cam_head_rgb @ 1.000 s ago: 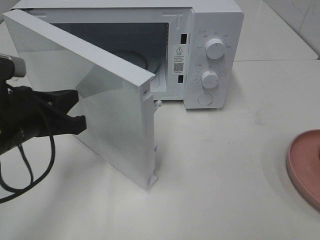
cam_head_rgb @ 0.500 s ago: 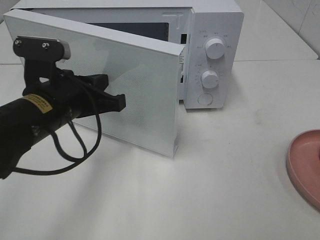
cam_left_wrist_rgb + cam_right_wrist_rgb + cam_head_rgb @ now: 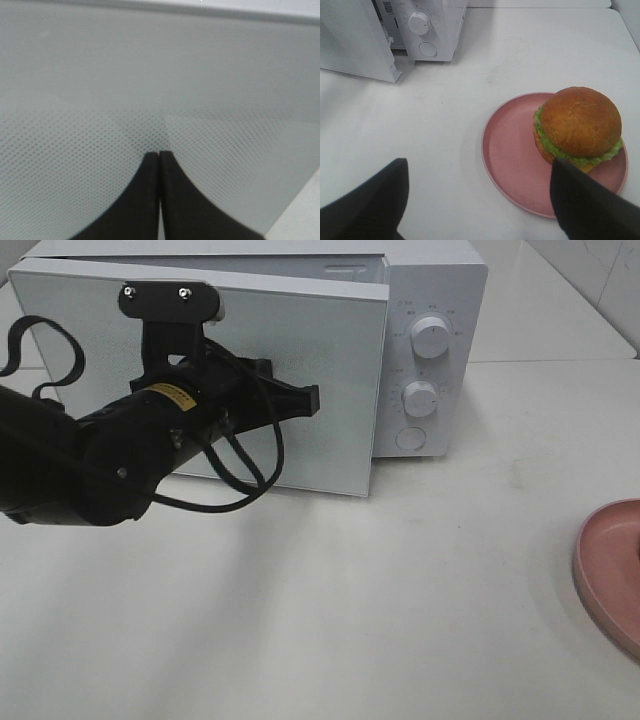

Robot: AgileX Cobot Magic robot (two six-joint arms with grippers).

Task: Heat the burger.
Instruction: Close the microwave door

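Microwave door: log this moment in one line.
door: nearly closed | left gripper: shut, tip at door | right gripper: open | burger: on plate

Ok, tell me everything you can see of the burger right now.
The burger shows only in the right wrist view. It has a domed, golden-brown top bun with a matte, slightly speckled crust, a frill of green lettuce around the edge and a sliver of bun beneath. It sits upright and whole on the pink plate, off-centre toward one rim. Nothing else touches it; the right gripper hangs open above the plate.

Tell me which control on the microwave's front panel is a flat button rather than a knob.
The lowest one, the round flat button; the upper knob and middle knob above it protrude with raised grips.
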